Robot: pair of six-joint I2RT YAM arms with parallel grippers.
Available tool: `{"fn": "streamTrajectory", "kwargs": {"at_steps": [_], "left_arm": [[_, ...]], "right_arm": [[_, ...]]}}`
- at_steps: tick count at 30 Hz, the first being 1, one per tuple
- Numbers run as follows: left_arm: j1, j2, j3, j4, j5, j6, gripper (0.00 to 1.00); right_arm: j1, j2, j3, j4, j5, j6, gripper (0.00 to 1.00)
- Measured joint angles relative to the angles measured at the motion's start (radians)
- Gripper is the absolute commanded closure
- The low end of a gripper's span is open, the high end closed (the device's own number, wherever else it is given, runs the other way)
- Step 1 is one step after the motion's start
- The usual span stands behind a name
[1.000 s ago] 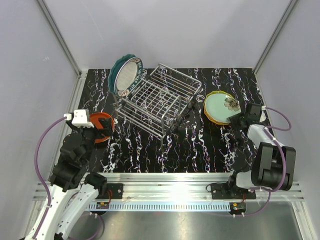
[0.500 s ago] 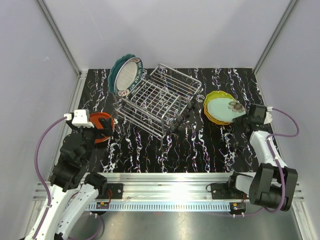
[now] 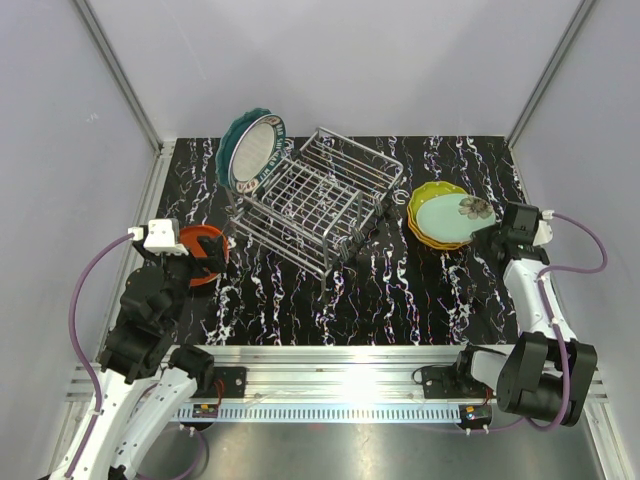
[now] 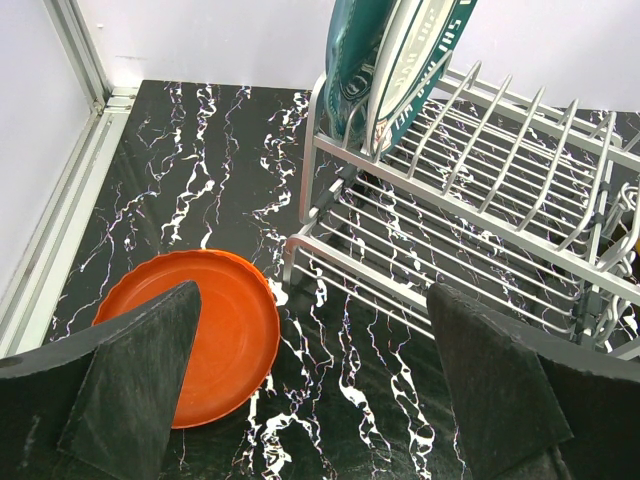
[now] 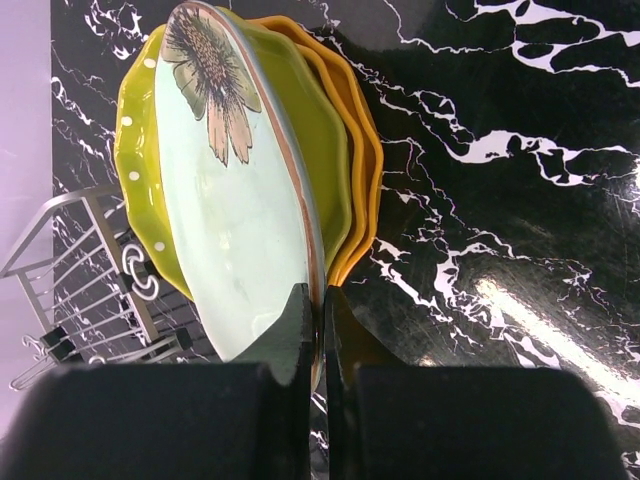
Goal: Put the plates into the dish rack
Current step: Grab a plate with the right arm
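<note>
**Pinched at the rim: mint green plate (image 5: 240, 220) in the right tool (image 5: 320, 300)**

The right tool was closed on the near rim of the flowered mint green plate. That plate topped a stack, with a yellow-green plate (image 5: 135, 150) and an orange plate (image 5: 365, 150) beneath it, on the bench (image 3: 400, 290) just right of the dish rack (image 3: 320, 200). The left tool (image 4: 312, 295) stood wide open, gripping nothing, above the red-orange plate (image 4: 225, 330) left of the rack. A teal plate (image 4: 350, 50) and a cream plate (image 4: 425, 40) stood upright at the rack's far left end.

Left black-and-white arm (image 3: 140, 320) folded low, black two-finger left gripper (image 4: 312, 300) spread wide; right arm (image 3: 535, 295) stretched forward, right gripper (image 5: 320, 300) pinched on the mint green flowered plate (image 5: 240, 220) rim.
</note>
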Motion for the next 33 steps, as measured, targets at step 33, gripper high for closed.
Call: {"fn": "streamTrajectory", "kwargs": {"at_steps": [33], "left_arm": [[0.000, 0.041, 0.143, -0.034, 0.286, -0.253, 0.01]], "right_arm": [[-0.003, -0.178, 0.351, -0.184, -0.146, -0.059, 1.00]]}}
